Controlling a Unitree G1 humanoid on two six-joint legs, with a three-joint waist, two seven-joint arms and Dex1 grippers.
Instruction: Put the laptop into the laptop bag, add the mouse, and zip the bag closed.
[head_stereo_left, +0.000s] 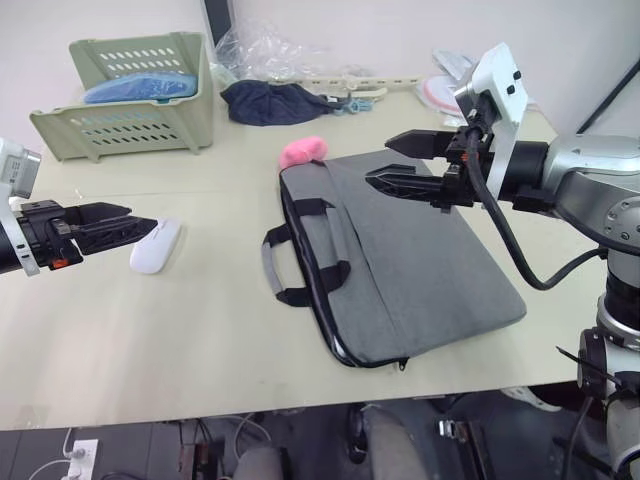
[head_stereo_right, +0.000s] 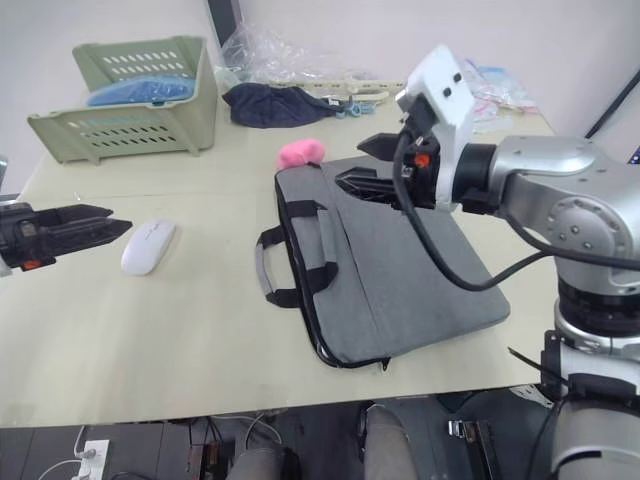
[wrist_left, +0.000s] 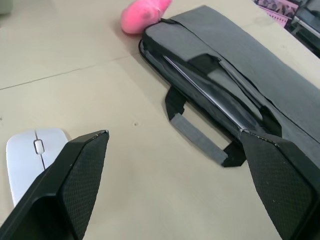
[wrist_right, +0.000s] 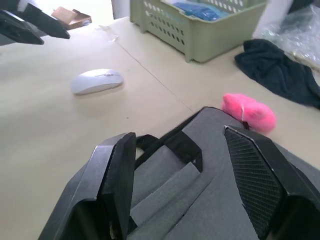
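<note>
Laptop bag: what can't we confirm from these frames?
- Laptop: in the left wrist view only a thin shiny edge shows in the laptop bag's open mouth; the grey flap hides the rest.
- Zipper pull: too small in the head views to see in detail.
- Basket contents: a blue item; the basket wall hides most of it.
- Mouse rear: the left claw finger covers part of it in the left wrist view.

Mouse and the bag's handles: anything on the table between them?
Nothing: bare table runs from the mouse to the bag handles, as the left eye view shows. The left gripper is open, beside the mouse.
</note>
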